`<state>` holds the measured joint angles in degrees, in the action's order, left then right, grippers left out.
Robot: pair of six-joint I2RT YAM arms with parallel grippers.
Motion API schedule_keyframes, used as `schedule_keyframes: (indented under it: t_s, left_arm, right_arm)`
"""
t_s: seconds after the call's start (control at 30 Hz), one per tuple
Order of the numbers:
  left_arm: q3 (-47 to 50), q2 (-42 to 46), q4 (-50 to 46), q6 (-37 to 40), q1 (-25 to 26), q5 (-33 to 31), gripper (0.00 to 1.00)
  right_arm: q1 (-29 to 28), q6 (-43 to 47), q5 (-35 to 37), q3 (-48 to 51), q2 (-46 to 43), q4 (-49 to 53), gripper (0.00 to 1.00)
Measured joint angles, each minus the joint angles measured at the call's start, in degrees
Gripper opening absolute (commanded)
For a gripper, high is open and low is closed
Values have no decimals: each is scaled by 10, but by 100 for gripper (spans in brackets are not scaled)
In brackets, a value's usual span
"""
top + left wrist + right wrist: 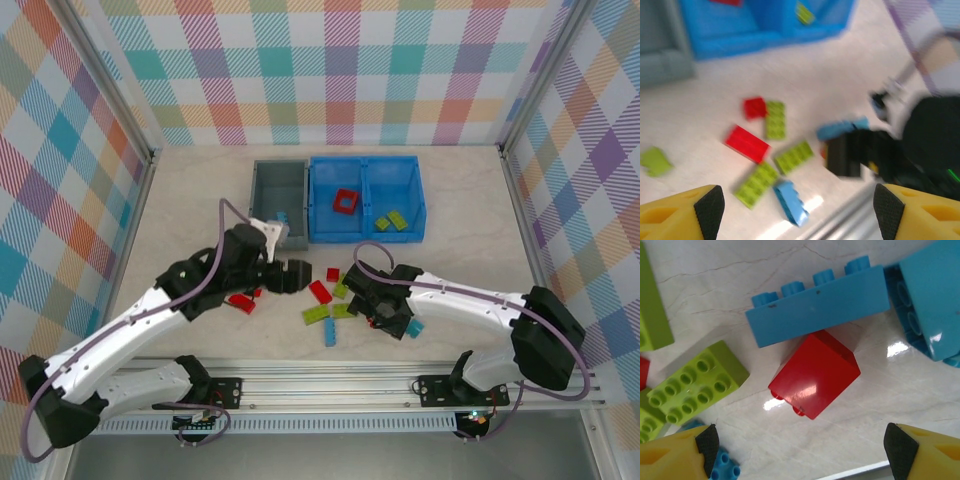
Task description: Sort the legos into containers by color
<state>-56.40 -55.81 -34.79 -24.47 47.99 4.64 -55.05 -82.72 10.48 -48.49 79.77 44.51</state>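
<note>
Loose legos lie at the table's front middle. Among them are a red brick [320, 291], lime green bricks [318, 314] and a light blue brick [330, 333]. My left gripper [293, 276] hovers open just left of the pile. In its blurred wrist view a light blue brick [791, 202] lies between the open fingertips [710, 205]. My right gripper [385, 308] stands open low over a tipped red brick [815, 372], which touches a long light blue brick [817, 307]. The grey bin [262, 190] holds a blue brick [283, 216]. The blue bin [365, 234] holds the red frame [346, 201] on the left and green bricks [392, 221] on the right.
More red bricks [242, 302] lie under my left arm. A light blue brick [413, 328] sits beside my right gripper. A metal rail [330, 368] runs along the near edge. Checkered walls close off the sides and back. Bare tabletop [470, 240] spreads to the right.
</note>
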Motion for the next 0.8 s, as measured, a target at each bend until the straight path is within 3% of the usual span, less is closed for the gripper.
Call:
schedule_keyframes:
  t_s: [0.23,0.8]
  left_arm:
    - [52,66,21,3,14,68,81]
    - [53,68,22,3,15,79,78]
  right_arm:
    - [43,-39,-22,43,16,-63,77]
    - [48,-56,-35,63,25,-99,35]
